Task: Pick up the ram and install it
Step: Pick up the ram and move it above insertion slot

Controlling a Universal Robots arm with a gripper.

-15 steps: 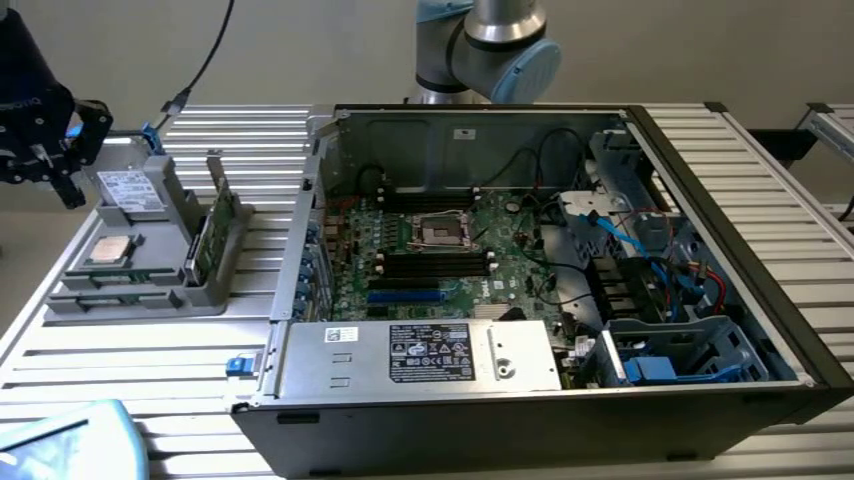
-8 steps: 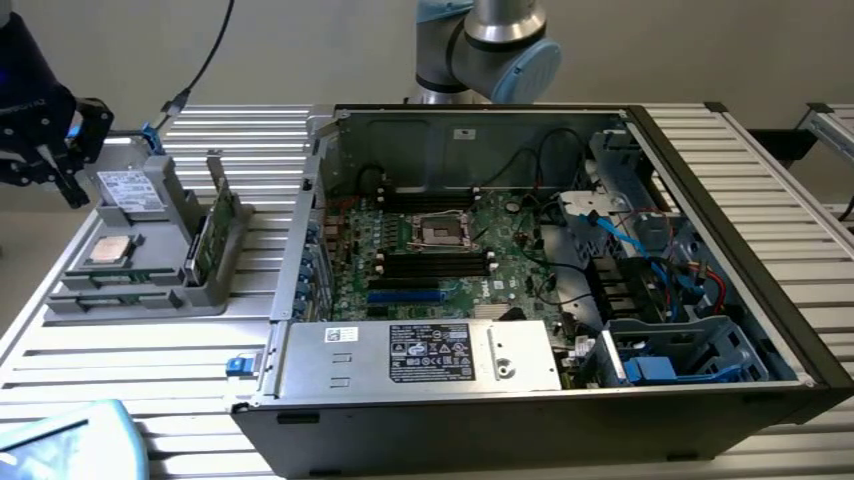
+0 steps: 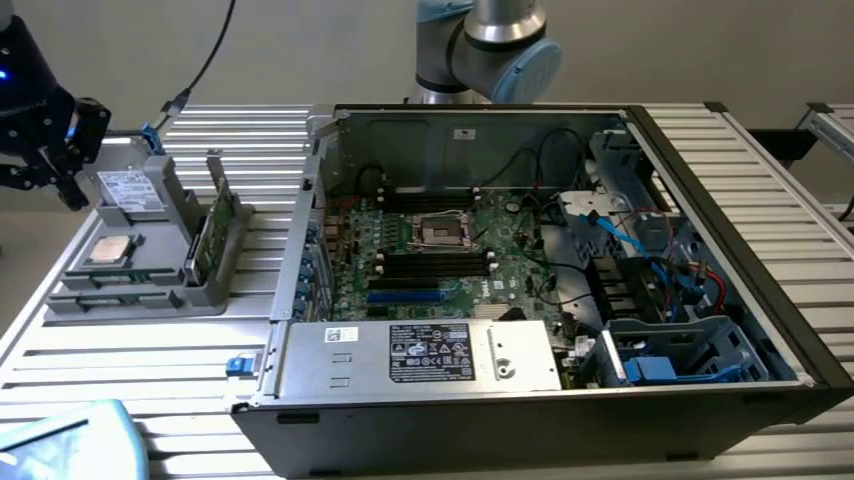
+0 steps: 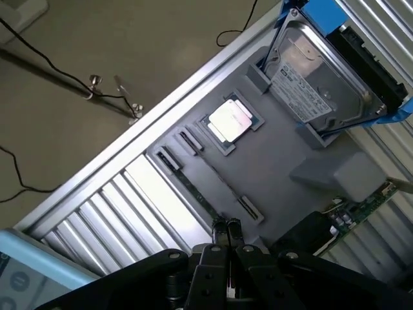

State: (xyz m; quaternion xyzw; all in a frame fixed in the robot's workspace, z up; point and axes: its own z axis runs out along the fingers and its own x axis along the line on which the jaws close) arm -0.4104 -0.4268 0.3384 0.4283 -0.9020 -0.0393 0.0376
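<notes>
The gripper [image 4: 226, 226] hangs over the grey tray [image 4: 310, 174] at the exterior view's left end of the counter [image 3: 134, 350], well apart from the open computer case [image 3: 747, 300]; its fingers [image 4: 233, 226] are pressed together and carry nothing. The ram [image 4: 197, 190] sits in a narrow slot of that tray, apparently on edge between two end clips, an arrangement judged to keep its thin upper edge free for a pinch from above. Its long axis runs along the tray's outer side, roughly crosswise to the counter's rail; in the wrist view the fingertips lie just past one end clip, close to that line. The processor [image 4: 230, 119] lies flat in a square recess beside the slot; the hard drive [image 4: 316, 77] is propped at a slant behind it; a green card [image 3: 214, 235] stands upright on the side nearest the case. The motherboard [image 3: 454, 260] lies exposed inside the case, its slots unobstructed; the ram is not yet lifted.
</notes>
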